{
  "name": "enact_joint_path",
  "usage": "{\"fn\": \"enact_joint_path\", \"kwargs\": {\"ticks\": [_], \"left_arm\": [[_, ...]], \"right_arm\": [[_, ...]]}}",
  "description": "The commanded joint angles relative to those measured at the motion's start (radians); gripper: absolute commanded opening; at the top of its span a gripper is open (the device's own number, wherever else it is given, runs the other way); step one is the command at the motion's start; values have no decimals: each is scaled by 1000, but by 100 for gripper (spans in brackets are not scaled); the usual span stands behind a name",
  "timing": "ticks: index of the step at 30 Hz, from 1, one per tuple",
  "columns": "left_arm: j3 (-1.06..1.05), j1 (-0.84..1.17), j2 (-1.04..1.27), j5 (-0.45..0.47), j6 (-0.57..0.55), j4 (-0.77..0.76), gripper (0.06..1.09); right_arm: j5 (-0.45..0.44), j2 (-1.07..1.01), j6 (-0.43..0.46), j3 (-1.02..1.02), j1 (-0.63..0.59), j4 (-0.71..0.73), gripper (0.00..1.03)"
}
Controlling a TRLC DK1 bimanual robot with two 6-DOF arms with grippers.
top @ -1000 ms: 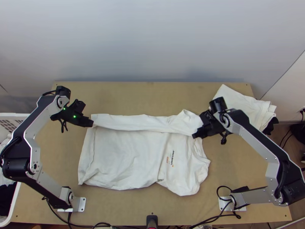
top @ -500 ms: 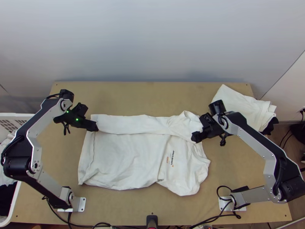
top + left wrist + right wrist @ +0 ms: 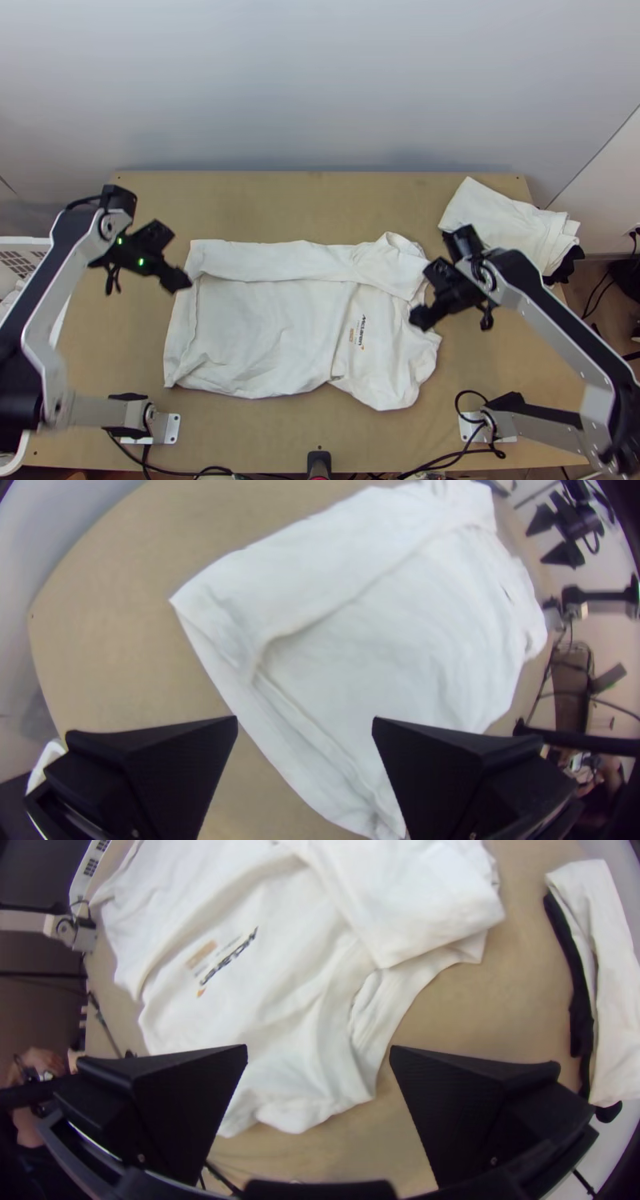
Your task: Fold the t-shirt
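The white t-shirt point(image 3: 272, 336) lies across the middle of the table, its far side folded over in a long strip point(image 3: 280, 262). My left gripper point(image 3: 182, 286) is at the shirt's hem end, by the strip's left end. In the left wrist view my left gripper point(image 3: 305, 723) stands open, with no cloth between its fingers. My right gripper point(image 3: 418, 322) is over the collar end of the shirt point(image 3: 280, 973). Wide apart in the right wrist view, the fingers of my right gripper point(image 3: 319, 1050) hold nothing; the collar area shows beyond them.
A stack of folded white and black cloth point(image 3: 520, 228) lies at the table's far right corner. A white basket point(image 3: 32, 248) with clothes stands off the left edge. Cables run along the near edge of the table point(image 3: 272, 436). A person's hands show in the right wrist view.
Both grippers have come away from the folded strip. The left one drew back to the left; the right one moved nearer the table's front edge. The strip stays folded over.
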State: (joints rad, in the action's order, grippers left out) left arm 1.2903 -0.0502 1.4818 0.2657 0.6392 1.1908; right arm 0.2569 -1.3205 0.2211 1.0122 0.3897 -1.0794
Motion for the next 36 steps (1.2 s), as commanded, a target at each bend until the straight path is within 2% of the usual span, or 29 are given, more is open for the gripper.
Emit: {"fn": "enact_joint_path", "kwargs": {"ticks": [1,3,8,15,19,23,29,36], "left_arm": [[-121,148,-265,-102,168,136,104],[-143,205,-302,-115,169,161,104],[-226,314,-347,-117,151,197,104],[-350,533,-419,-122,39,174,104],[-434,671,-434,-175,-21,98,104],[-485,701,-416,-221,-26,24,103],[-520,707,-436,-224,-18,26,103],[-602,809,-459,-224,-62,30,103]], "right_arm": [[-27,149,14,-44,204,-180,99],[-33,172,6,-69,285,-203,99],[-33,173,3,-130,399,-214,99],[-33,153,3,-176,497,-194,98],[-33,119,-3,-182,508,-134,97],[-33,86,-20,-164,528,-102,96],[-31,67,-28,-156,566,-100,96],[-31,7,-28,-150,623,-79,96]]}}
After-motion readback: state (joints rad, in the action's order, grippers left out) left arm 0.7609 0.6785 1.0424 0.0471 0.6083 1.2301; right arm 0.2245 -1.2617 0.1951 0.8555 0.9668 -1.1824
